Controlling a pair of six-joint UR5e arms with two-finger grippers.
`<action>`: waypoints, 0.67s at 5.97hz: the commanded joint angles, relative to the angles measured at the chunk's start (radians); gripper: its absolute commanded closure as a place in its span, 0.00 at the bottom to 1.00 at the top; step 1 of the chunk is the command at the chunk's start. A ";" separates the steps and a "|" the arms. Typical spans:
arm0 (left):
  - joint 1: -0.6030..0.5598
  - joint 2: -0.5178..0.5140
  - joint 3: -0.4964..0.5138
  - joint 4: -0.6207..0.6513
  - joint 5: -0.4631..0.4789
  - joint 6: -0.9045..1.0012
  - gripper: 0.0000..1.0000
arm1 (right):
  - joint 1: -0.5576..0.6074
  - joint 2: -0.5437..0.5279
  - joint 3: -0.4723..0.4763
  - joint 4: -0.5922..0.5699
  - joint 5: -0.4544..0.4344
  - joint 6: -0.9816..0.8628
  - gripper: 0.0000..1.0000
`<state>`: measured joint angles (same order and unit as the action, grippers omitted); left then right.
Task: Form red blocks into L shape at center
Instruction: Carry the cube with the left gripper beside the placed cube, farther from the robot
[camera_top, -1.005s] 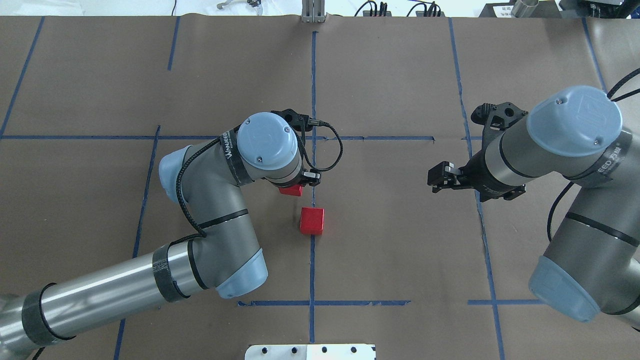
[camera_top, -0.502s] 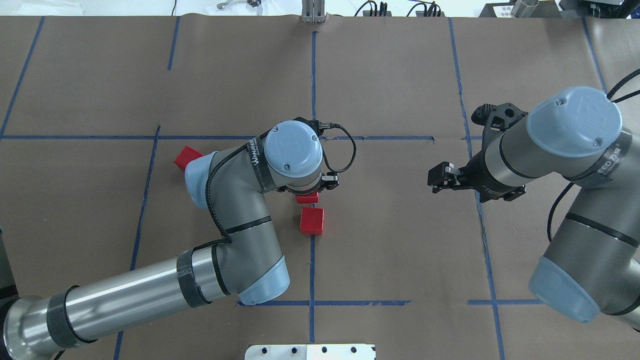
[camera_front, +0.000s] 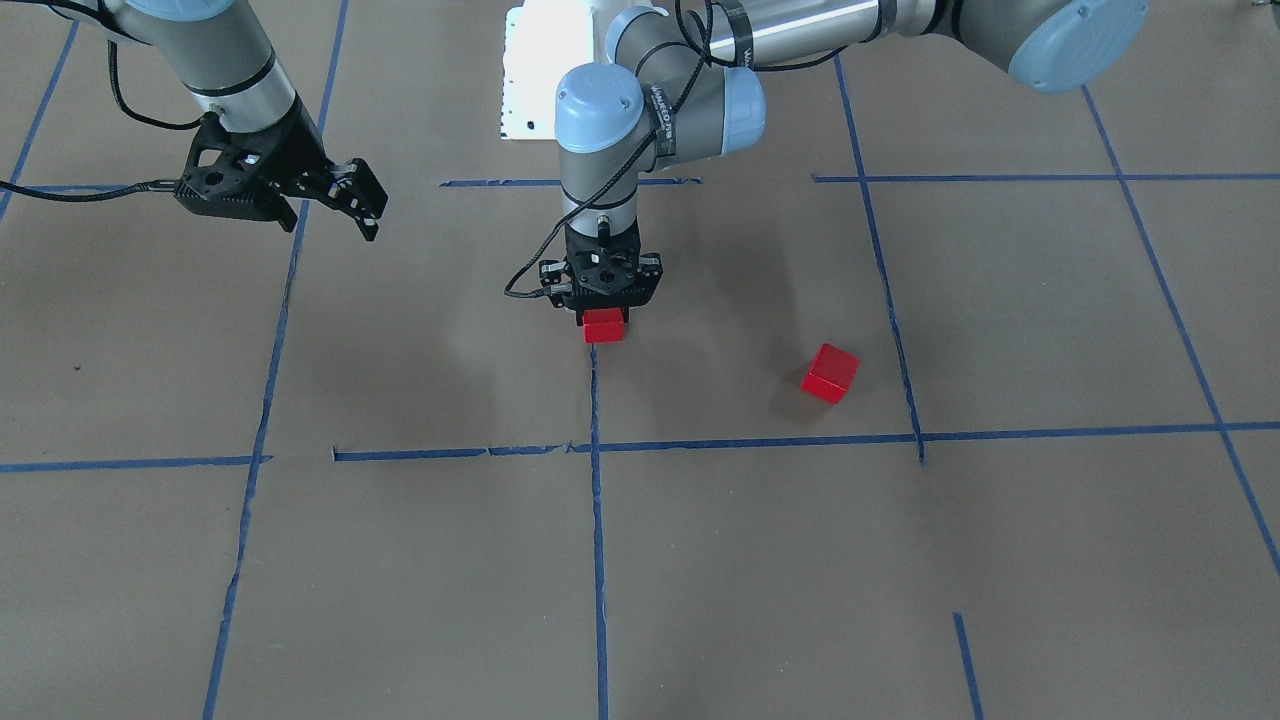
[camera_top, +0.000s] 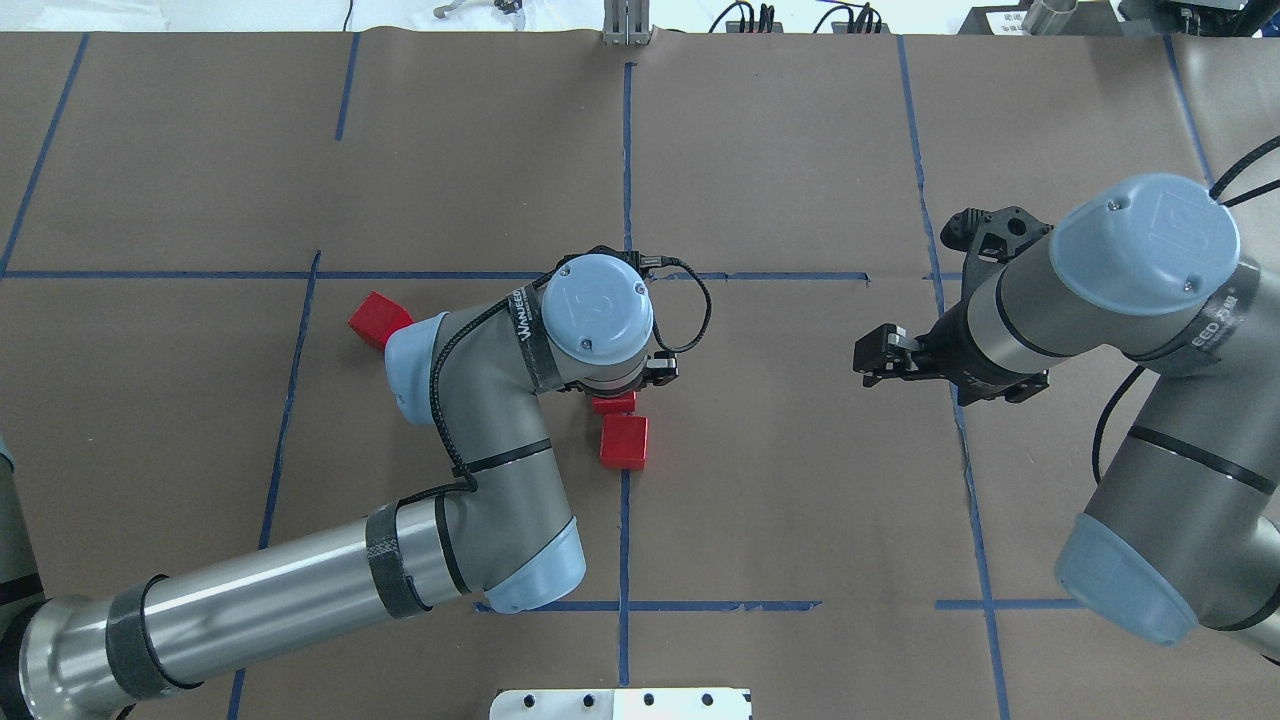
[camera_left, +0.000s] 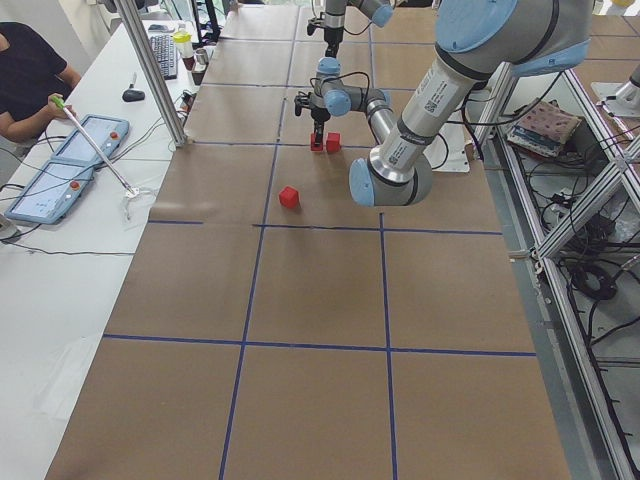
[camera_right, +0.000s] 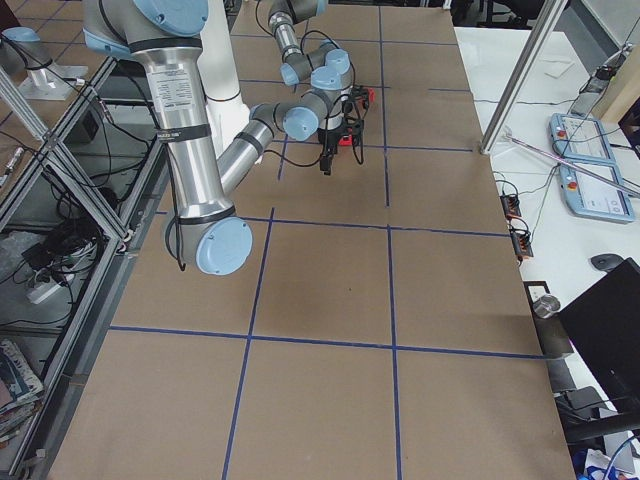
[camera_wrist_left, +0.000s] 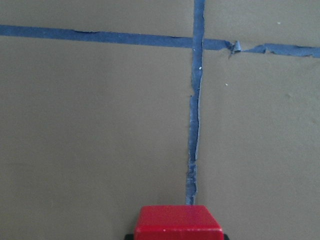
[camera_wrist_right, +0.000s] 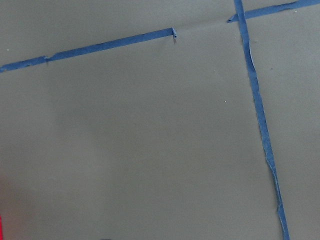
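Note:
My left gripper (camera_front: 604, 312) is shut on a red block (camera_front: 604, 327), held low over the blue tape line (camera_top: 625, 540) in the center cell (camera_top: 740, 440). The wrist view shows this block (camera_wrist_left: 180, 223) between the fingers. From overhead the held block (camera_top: 614, 404) sits just beyond a second red block (camera_top: 624, 442) lying on the line; I cannot tell if they touch. The third red block (camera_top: 376, 318) lies apart near the cell's left edge, also visible from the front (camera_front: 830, 373). My right gripper (camera_top: 868, 358) hovers open and empty at the cell's right side.
The white robot base plate (camera_top: 620, 703) lies at the table's near edge. An aluminium post (camera_top: 626, 25) stands at the far edge. An operator (camera_left: 25, 80) sits with control tablets (camera_left: 70, 165) at a side table.
My left arm has carried its red block right and toward the robot, up beside the block on the tape line. This uncovered the third block at left. The right arm has stayed still.

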<state>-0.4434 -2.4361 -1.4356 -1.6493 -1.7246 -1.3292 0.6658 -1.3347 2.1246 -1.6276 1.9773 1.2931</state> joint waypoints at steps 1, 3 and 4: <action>0.000 0.002 -0.002 -0.003 0.000 0.001 1.00 | 0.000 0.000 0.000 0.000 0.000 0.000 0.00; 0.011 0.000 -0.002 -0.006 0.000 0.001 1.00 | 0.000 0.000 0.000 0.000 0.000 0.000 0.00; 0.011 0.000 -0.002 -0.006 -0.001 0.001 1.00 | 0.000 0.000 0.000 0.000 0.000 0.000 0.00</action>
<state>-0.4345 -2.4359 -1.4373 -1.6547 -1.7249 -1.3284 0.6658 -1.3342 2.1246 -1.6276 1.9773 1.2931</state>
